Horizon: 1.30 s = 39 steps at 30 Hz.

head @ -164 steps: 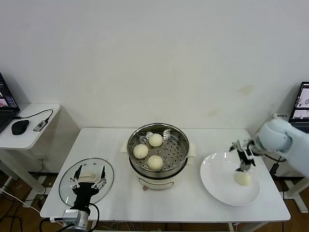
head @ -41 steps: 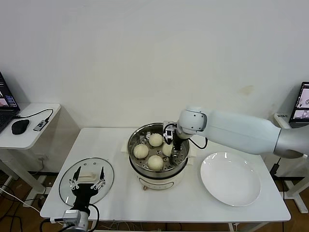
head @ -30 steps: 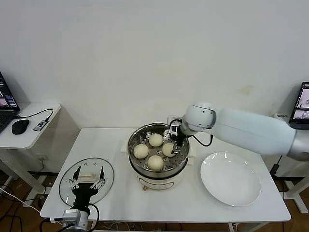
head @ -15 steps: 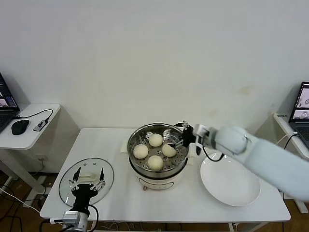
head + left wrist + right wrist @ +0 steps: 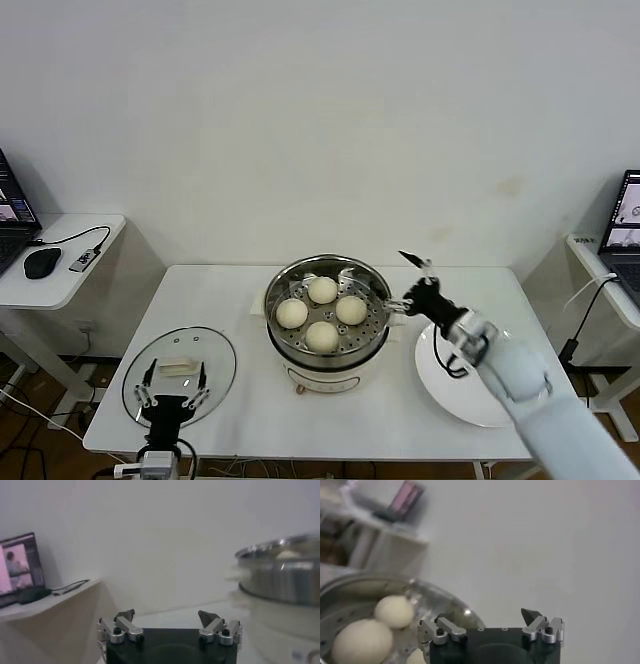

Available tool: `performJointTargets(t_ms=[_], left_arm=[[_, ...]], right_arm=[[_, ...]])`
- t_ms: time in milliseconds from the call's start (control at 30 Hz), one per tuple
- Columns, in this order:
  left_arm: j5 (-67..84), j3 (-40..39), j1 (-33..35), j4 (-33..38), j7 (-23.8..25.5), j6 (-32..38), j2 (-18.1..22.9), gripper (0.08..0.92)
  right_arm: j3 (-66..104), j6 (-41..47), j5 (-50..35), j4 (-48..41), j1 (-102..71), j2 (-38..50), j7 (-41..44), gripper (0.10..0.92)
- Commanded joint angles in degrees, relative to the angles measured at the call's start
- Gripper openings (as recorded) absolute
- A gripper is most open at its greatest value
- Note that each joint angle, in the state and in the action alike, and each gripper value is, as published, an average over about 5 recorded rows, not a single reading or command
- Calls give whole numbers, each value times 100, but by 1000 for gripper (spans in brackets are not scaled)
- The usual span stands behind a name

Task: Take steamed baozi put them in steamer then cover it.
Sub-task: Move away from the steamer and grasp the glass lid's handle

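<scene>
Baozi (image 5: 322, 312): all four sit in steamer (image 5: 326, 315), mid-table. Right gripper (image 5: 414, 279), spread wide and empty, is at the pot's right rim. Left gripper (image 5: 172, 380), wide, empty, hangs over glass lid (image 5: 180, 372) at the front-left corner. Risk: lid slipping from a poor grip on its handle.

The right arm reaches forward with its black right hand (image 5: 403, 283) spread wide and empty, while the left hand (image 5: 171, 384) waits low, likewise spread.
</scene>
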<state>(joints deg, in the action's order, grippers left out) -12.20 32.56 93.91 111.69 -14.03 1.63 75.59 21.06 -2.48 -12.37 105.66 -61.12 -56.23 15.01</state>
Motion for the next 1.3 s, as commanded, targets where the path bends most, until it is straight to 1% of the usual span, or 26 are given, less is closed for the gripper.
performJointTargets(t_ms=[33,167,300,467,567,767,1067,1300], left_arm=[[-3735,1074,581,-509,151,172,-689,823],[-4576,1340,643,-704,147,413,-1023,823],[-5198,1341,257,-1121,169,683,-1235,823],[-5351,930,-225,-1539,422,725,-1564,823],[-5356,659,-494,-1778,504,709,-1690,823],[-5451,252,-1019,-2137,502,689,-1735,823],[-5440,-43,-1739,-2615,488,659,-1821,823],[-5459,-254,-2111,-2841,498,626,-1848,823]], right_arm=[[3010,-817,448,664,-2466,-2127,-111,823],[3239,-836,424,735,-2679,-2213,-275,823],[3549,-753,358,773,-2755,-2227,-475,823],[3841,-543,45,855,-2936,-2267,-616,823],[3973,-525,3,844,-3021,-2315,-682,823],[4068,-541,29,820,-3083,-2388,-737,823],[4052,-559,101,834,-3146,-2455,-725,823],[4026,-614,228,754,-3190,-2505,-720,823]])
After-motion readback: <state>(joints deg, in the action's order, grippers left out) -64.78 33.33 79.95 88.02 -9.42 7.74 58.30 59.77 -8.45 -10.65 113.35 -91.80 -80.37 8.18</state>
